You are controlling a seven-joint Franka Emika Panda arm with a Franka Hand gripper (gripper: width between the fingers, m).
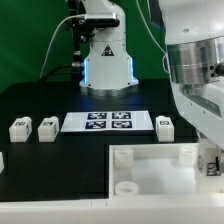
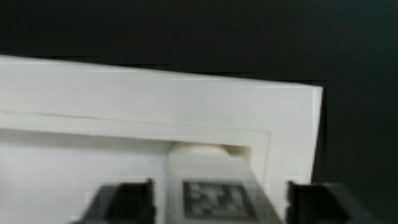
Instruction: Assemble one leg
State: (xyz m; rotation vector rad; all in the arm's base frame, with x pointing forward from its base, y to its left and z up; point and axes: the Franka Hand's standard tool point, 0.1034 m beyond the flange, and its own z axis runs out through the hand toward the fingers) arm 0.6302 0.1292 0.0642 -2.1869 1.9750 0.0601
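My gripper (image 2: 221, 203) is low over the exterior view's right end of the large white tray (image 1: 150, 170). In the wrist view its two dark fingers (image 2: 128, 203) stand on either side of a small white leg (image 2: 217, 192) with a black-and-white tag, close against it. The leg sits at the tray's corner (image 2: 267, 120), its rounded end toward the rim. In the exterior view the arm hides most of the gripper (image 1: 208, 160), and only the held leg's tag (image 1: 211, 166) shows. Three more legs lie on the table: two on the left (image 1: 18, 128) (image 1: 47, 127) and one on the right (image 1: 165, 125).
The marker board (image 1: 108, 122) lies flat behind the tray, between the loose legs. A round socket (image 1: 126, 189) shows in the tray's front. The robot base (image 1: 105, 60) stands at the back of the black table.
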